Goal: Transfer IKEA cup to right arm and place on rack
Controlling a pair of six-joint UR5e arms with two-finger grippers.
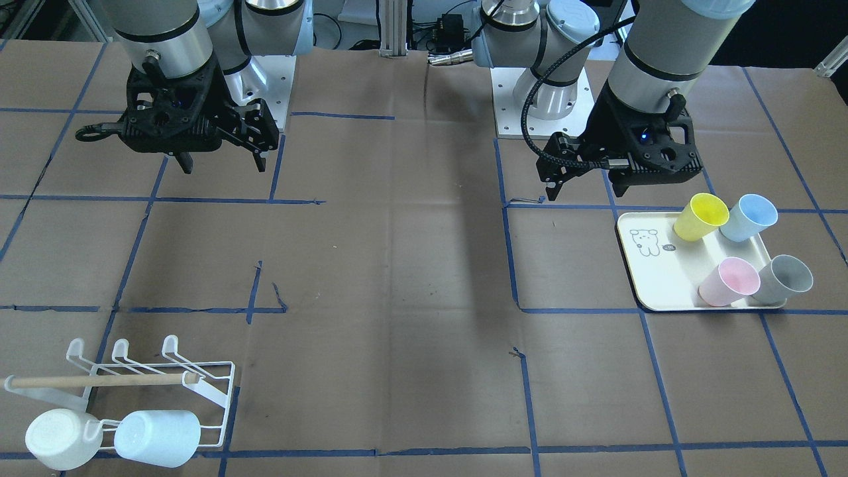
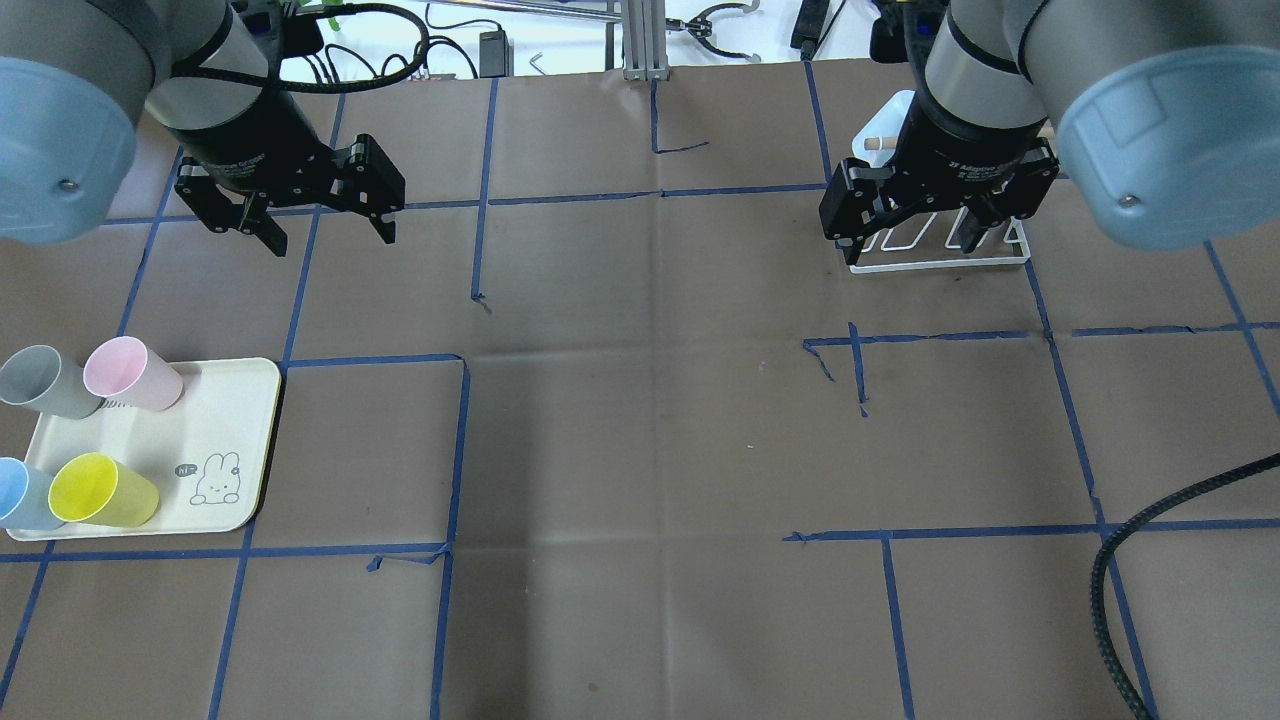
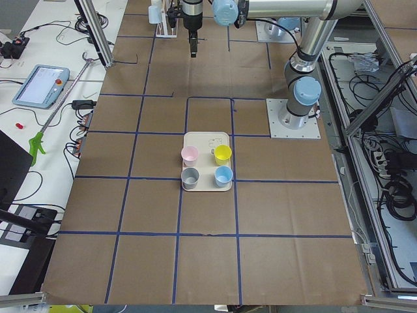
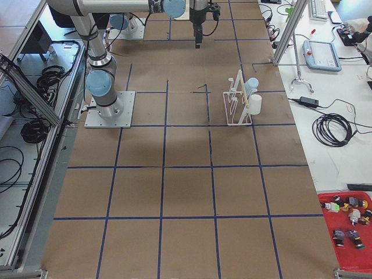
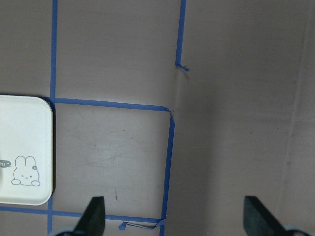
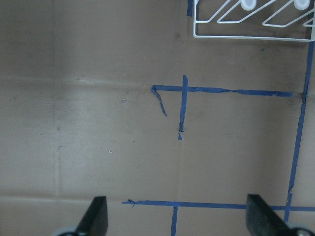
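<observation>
Several cups stand on the cream tray (image 1: 662,278): yellow (image 1: 701,216), blue (image 1: 748,217), pink (image 1: 729,281) and grey (image 1: 785,278). My left gripper (image 1: 586,192), on the arm with the ribbed hose, hangs open and empty above the table off the tray's side edge, toward the table's middle; it also shows in the overhead view (image 2: 330,240). My right gripper (image 2: 912,250) is open and empty, high over the table on the robot's side of the white wire rack (image 1: 199,371). The rack holds a white cup (image 1: 63,438) and a pale blue cup (image 1: 157,437) near its wooden dowel (image 1: 99,380).
Brown paper with blue tape lines covers the table. The tray's corner with a rabbit drawing shows in the left wrist view (image 5: 24,147). The rack's edge shows at the top of the right wrist view (image 6: 246,35). Both arm bases stand at the robot's side.
</observation>
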